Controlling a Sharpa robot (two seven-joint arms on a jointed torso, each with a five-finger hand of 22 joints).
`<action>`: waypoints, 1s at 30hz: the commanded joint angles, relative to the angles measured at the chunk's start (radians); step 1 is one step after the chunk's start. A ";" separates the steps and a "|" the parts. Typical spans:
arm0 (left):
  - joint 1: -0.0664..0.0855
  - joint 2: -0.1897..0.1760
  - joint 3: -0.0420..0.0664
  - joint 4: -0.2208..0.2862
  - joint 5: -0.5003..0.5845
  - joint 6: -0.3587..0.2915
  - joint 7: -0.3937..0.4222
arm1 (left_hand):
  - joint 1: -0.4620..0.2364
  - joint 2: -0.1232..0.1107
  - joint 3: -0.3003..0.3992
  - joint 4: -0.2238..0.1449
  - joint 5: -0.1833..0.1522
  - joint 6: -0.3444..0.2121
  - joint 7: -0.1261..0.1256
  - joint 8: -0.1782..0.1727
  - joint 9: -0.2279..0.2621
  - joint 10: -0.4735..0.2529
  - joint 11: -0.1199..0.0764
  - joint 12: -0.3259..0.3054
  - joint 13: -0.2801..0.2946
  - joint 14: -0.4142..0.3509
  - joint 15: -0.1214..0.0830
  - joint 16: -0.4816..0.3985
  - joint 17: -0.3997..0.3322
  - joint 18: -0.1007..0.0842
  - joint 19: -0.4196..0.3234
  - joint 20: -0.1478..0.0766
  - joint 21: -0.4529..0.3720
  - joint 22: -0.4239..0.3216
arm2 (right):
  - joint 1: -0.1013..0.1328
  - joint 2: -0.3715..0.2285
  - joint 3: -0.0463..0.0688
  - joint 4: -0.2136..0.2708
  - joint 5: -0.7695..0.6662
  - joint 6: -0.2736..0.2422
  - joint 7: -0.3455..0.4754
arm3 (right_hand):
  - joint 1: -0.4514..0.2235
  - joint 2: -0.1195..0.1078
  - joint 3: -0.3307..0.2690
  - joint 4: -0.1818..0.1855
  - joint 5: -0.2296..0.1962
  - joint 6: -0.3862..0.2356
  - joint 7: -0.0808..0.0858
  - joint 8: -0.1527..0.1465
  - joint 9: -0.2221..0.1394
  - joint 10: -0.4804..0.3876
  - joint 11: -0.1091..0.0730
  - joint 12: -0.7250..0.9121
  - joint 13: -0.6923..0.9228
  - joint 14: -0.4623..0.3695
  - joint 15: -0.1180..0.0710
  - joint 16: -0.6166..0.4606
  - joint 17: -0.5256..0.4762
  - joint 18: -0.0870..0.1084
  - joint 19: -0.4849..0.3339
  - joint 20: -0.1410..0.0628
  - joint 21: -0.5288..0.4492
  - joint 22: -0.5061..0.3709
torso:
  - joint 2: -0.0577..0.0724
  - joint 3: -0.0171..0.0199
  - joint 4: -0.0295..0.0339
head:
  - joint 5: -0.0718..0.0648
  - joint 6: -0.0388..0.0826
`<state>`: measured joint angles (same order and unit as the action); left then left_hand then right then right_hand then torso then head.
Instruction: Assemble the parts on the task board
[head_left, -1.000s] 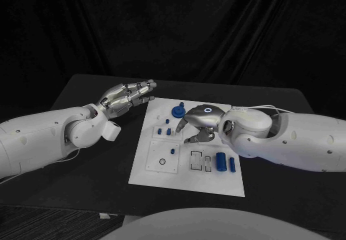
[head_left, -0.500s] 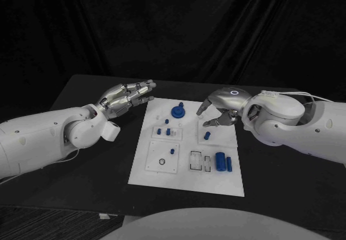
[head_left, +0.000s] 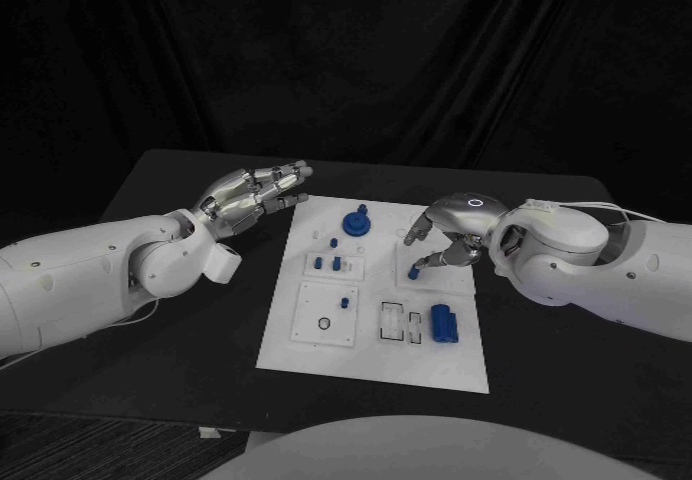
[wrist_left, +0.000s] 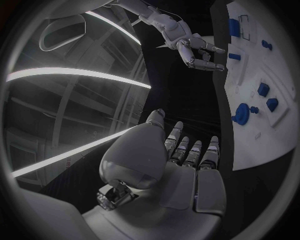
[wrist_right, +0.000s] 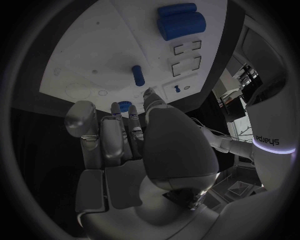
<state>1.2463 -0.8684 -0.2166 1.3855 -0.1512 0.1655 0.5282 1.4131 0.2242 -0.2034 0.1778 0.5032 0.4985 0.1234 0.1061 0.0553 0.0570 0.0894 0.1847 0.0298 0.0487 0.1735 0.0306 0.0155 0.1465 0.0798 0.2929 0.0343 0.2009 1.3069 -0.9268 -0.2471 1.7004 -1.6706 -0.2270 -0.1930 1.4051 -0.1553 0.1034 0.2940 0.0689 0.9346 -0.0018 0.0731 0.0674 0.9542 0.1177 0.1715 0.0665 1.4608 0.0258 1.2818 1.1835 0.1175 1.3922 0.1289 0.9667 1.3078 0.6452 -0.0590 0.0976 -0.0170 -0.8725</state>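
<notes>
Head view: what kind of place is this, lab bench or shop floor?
Most likely a robot test bench. A black table stands before a black curtain. On the table lies a white task board with small blue parts. The left hand and right hand hover by it, holding nothing.

one white task board (head_left: 378, 352), two silver hands, and about nine small blue parts on the board.

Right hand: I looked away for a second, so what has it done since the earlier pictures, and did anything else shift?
The right hand moved right across the task board and is now over a small blue part. It holds nothing visible. The left hand stayed put, but the thin blue cylinder rolled left against the thick one.
</notes>
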 joint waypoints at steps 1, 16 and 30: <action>-0.002 0.003 0.001 0.000 0.007 0.009 0.011 | 0.005 0.007 0.002 -0.001 0.003 0.003 0.002 0.005 0.001 -0.001 0.007 0.002 0.001 0.003 0.006 0.006 0.001 -0.013 0.006 0.001 0.001 0.001 | -0.010 0.006 0.001 -0.006 -0.003 0.011 -0.005 | -0.011 0.000 -0.005 -0.001 -0.004 0.002 0.003 -0.005 -0.001 0.009 -0.001 0.003 -0.001 0.002 0.004 0.005 0.000 -0.016 0.010 0.000 0.002 0.127 | 0.001 -0.0004 0.0010 | -0.003 0.000; -0.004 0.004 0.001 0.000 0.007 0.011 0.011 | 0.005 0.007 0.002 -0.001 0.004 0.003 0.002 0.006 0.001 -0.001 0.007 0.003 0.001 0.003 0.007 0.006 0.001 -0.013 0.007 0.001 0.001 0.002 | -0.056 0.043 0.001 -0.049 -0.003 0.052 0.001 | 0.036 0.032 0.015 -0.023 0.036 0.023 0.039 0.000 0.002 0.077 -0.015 -0.013 -0.002 0.004 -0.007 -0.004 -0.012 -0.014 0.014 -0.008 -0.002 0.126 | 0.001 -0.0012 0.0004 | -0.001 0.000; -0.005 0.004 0.001 0.000 0.007 0.015 0.008 | 0.006 0.007 0.003 -0.002 0.005 0.004 0.002 0.006 0.001 0.000 0.008 0.003 0.001 0.003 0.007 0.007 0.001 -0.013 0.009 0.001 0.002 0.004 | -0.069 0.061 0.001 -0.071 -0.003 -0.004 0.027 | 0.157 0.059 0.093 -0.077 0.120 0.128 0.087 0.028 0.016 0.185 -0.044 -0.041 -0.003 0.010 -0.037 0.000 -0.006 -0.018 0.023 -0.032 0.024 0.134 | 0.001 -0.0015 0.0010 | -0.004 0.000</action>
<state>1.2426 -0.8668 -0.2166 1.3839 -0.1512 0.1674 0.5264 1.4131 0.2242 -0.2035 0.1779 0.5032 0.4985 0.1235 0.1061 0.0553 0.0571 0.0894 0.1847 0.0298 0.0523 0.1771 0.0346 0.0154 0.1466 0.0798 0.2929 0.0343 0.2032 1.2403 -0.8659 -0.2466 1.6296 -1.6702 -0.1951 -0.1819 1.5519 -0.0962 0.1921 0.2167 0.1853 1.0567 0.0845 0.0961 0.0821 1.1330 0.0750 0.1327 0.0646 1.4634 -0.0037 1.2767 1.1753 0.1173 1.4152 0.1017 0.9845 1.3075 0.6459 -0.0606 0.0983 -0.0196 -0.8725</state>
